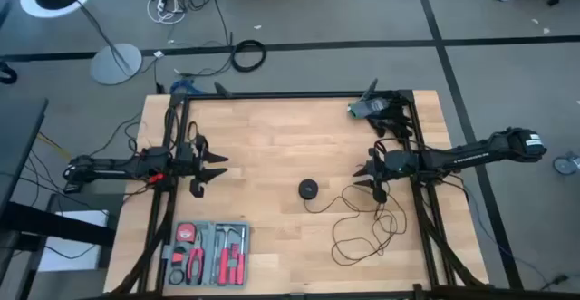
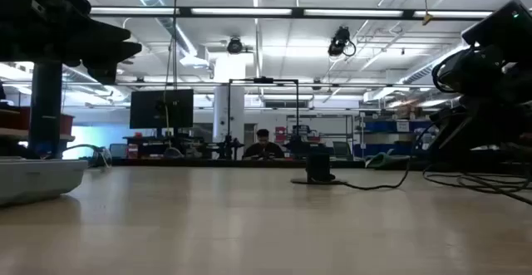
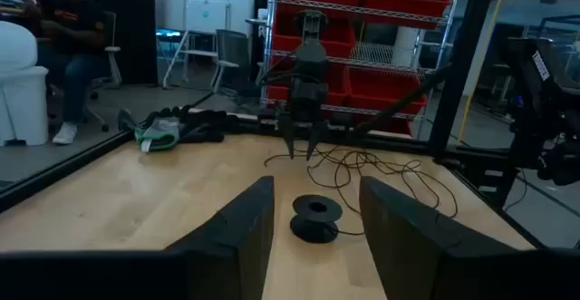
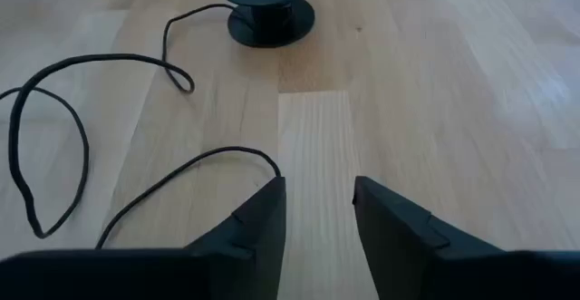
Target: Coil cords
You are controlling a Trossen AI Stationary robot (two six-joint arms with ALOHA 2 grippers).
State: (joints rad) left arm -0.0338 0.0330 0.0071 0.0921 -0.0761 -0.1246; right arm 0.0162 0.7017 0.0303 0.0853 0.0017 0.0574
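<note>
The cord [image 1: 362, 229] is one thin black wire lying in loose loops on the wooden table, near its right front. It ends at a small round black spool [image 1: 309, 189], which stands on its flat base at the table's middle. My right gripper [image 1: 373, 180] hovers low just right of the spool, open, with bare wood between its fingers [image 4: 319, 187]. A strand of cord [image 4: 208, 159] runs up to one fingertip. My left gripper [image 1: 207, 169] waits open at the table's left. It points at the spool [image 3: 317, 218]. My right gripper has a strand of the cord [image 4: 263, 159] ending at the tip of one finger [image 4: 267, 200]. I cannot tell whether it touches that finger or passes beneath it. Nothing lies between the two fingers.
A grey tray [image 1: 207, 253] with red-handled tools sits at the front left. A green and grey bundle [image 1: 367, 110] lies at the far right corner. Black frame rails [image 1: 426, 218] run along the table's sides. The spool stands between the two grippers.
</note>
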